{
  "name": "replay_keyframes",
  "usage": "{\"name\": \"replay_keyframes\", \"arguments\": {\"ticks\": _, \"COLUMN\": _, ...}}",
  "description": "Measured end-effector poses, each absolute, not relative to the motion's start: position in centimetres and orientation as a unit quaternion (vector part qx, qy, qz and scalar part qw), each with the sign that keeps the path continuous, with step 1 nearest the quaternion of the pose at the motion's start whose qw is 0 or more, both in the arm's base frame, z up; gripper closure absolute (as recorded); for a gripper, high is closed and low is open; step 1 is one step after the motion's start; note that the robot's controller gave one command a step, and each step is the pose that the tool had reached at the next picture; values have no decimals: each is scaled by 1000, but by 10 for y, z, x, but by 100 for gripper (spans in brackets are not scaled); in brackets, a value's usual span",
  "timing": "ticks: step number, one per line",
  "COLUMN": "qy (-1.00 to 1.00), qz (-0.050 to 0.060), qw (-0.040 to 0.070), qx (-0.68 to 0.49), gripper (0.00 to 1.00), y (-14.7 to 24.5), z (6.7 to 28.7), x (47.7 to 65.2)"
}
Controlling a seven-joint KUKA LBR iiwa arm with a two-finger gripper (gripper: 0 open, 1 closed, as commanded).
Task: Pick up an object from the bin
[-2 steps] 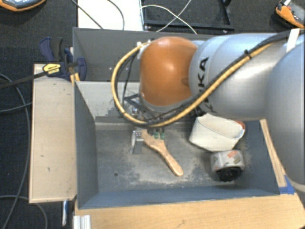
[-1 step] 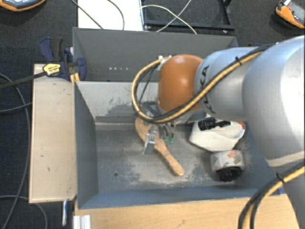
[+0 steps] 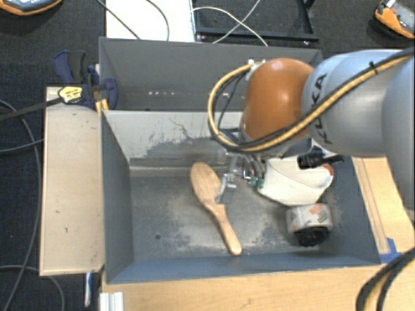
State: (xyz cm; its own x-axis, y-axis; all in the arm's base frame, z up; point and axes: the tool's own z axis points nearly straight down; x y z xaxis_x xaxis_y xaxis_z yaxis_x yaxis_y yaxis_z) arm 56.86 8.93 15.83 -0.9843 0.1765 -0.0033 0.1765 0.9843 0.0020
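My gripper [image 3: 232, 177] hangs low in the middle of the bin, under the arm's orange cover, right beside the bowl end of a wooden spoon [image 3: 213, 199]. The spoon lies flat on the bin floor, its bowl to the upper left and its handle running toward the lower right. Just right of the gripper sits a white bowl-shaped thing [image 3: 295, 183], partly hidden by the arm. In front of that lies a small pale roll [image 3: 310, 222] with an orange mark and a dark end.
The arm comes in from the right and covers the bin's far right corner. The left part of the bin floor is bare grey metal with scuff marks.
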Motion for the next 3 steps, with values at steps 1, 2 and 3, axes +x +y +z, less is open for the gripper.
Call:
{"name": "replay_keyframes", "arguments": {"ticks": 1, "qy": 979, "qz": 1, "qw": -1, "qx": 205, "gripper": 0, "y": 105, "z": 98, "x": 577}}
{"name": "replay_keyframes", "arguments": {"ticks": 2, "qy": 987, "qz": 1, "qw": 1, "qx": 164, "gripper": 0, "y": 116, "z": 69, "x": 576}}
{"name": "replay_keyframes", "arguments": {"ticks": 3, "qy": 945, "qz": 0, "qw": -3, "qx": 328, "gripper": 100, "y": 122, "z": 70, "x": 568}}
